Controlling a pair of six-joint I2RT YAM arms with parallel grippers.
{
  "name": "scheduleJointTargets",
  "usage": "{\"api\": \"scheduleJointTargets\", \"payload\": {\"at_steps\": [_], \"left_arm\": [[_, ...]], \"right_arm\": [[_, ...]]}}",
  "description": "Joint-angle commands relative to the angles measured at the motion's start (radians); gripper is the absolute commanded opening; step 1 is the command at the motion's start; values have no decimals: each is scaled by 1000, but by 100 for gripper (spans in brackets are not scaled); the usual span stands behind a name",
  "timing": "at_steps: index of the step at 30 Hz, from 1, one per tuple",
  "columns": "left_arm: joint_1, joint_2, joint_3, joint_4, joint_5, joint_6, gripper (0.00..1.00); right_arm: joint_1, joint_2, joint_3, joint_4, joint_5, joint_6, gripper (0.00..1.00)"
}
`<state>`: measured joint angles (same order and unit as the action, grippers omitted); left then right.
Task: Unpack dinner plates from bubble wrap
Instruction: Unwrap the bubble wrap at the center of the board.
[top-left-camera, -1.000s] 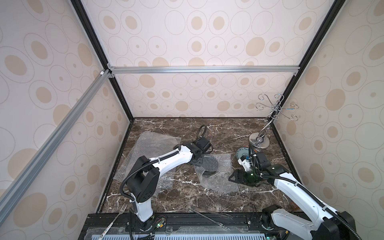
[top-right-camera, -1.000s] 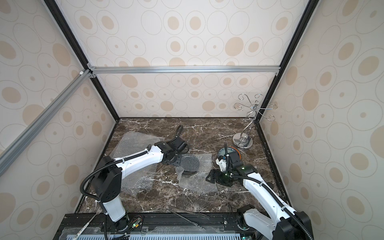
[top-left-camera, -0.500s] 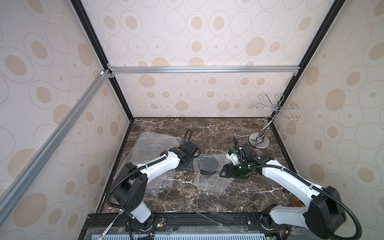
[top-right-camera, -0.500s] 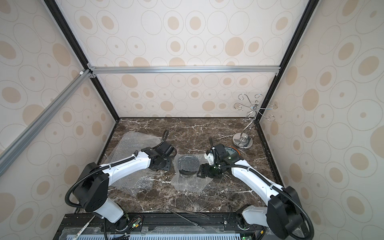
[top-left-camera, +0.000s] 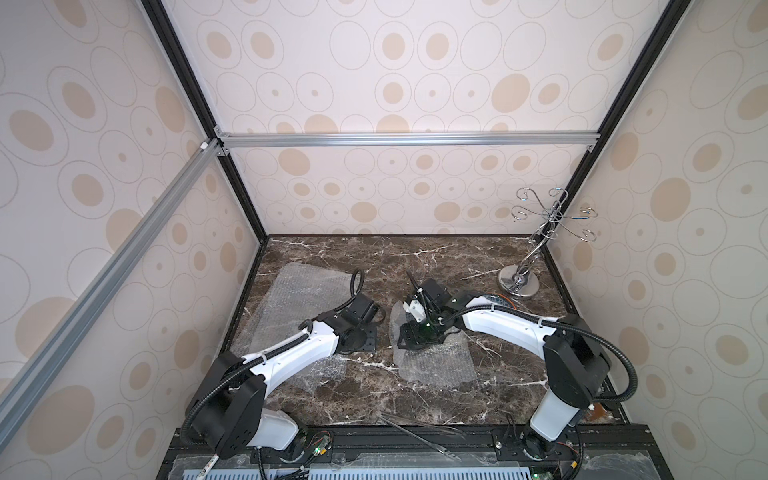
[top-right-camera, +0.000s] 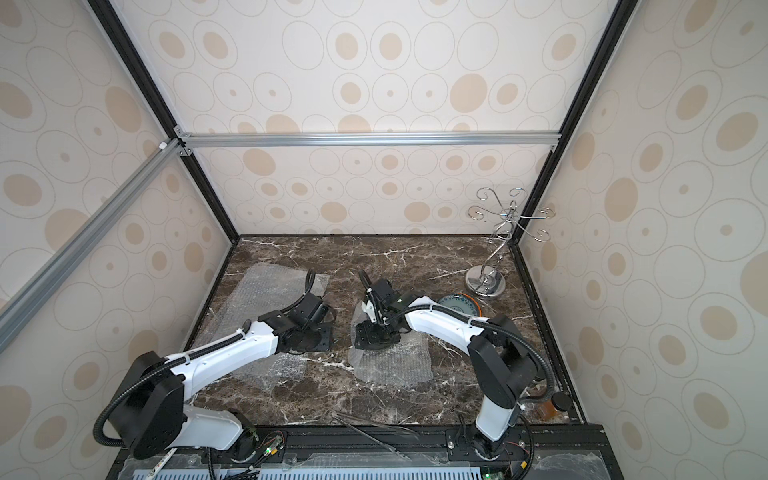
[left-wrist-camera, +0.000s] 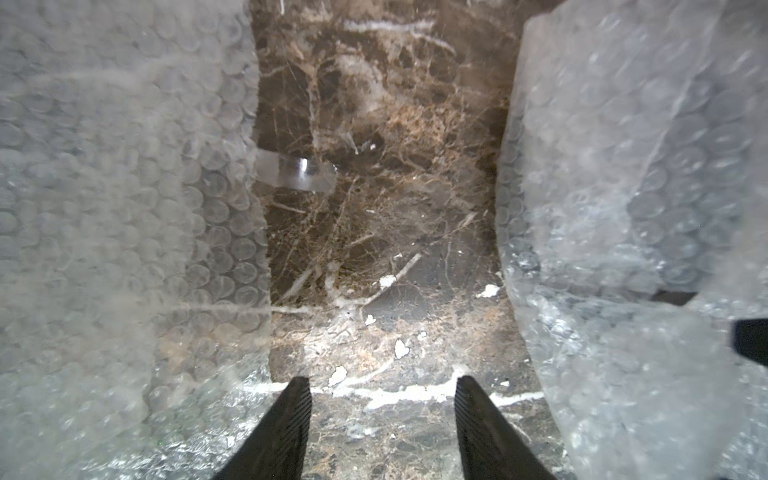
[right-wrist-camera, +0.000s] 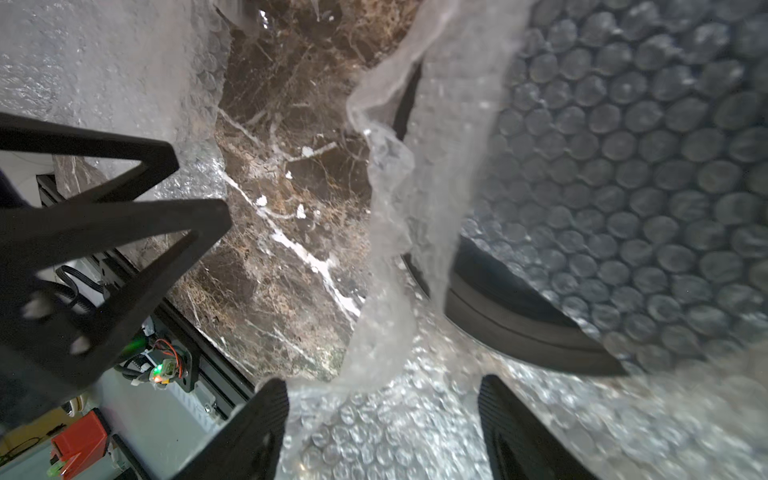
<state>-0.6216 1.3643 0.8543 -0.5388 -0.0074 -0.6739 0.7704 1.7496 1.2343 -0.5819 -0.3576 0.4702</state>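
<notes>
Hovering over the black plate (right-wrist-camera: 511, 328), my right claw (right-wrist-camera: 382, 380) stands spread, with bubble wrap (right-wrist-camera: 395, 440) lying loose between its tips. The plate sits half covered on that sheet, mid-worktop (left-wrist-camera: 374, 208). My left claw (left-wrist-camera: 382, 379) is spread too, empty. Closing now, I may catch wrap along with the rim and drag everything. I count three sheets and three plates: black here, and a pale plate (top-right-camera: 457, 306) seemingly stacked on an orange plate (top-right-camera: 478, 306) by the wire stand (top-right-camera: 485, 286).

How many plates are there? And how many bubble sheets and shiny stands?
Plates: 3 (black plate, pale plate, orange plate)
Bubble sheets: 3 (back sheet, front sheet, middle sheet)
Stand: 1
Total: 7
</notes>
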Motion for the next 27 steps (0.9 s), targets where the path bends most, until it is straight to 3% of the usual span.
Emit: {"api": "scheduleJointTargets", "payload": {"at_steps": [1,11,20,27], "left_arm": [[43,-61,-28,33,55,-26,57],[212,-202,-82,25,152,9,58],[243,-223,-117,50,191,7,59],[246,-220,-126,68,211,3,59]], "right_arm": [[47,48,62,1,14,11,75],[135,177,180,26,2,33,75],[220,290,234,51,2,47,74],[234,274,212,44,27,36,73]]}}
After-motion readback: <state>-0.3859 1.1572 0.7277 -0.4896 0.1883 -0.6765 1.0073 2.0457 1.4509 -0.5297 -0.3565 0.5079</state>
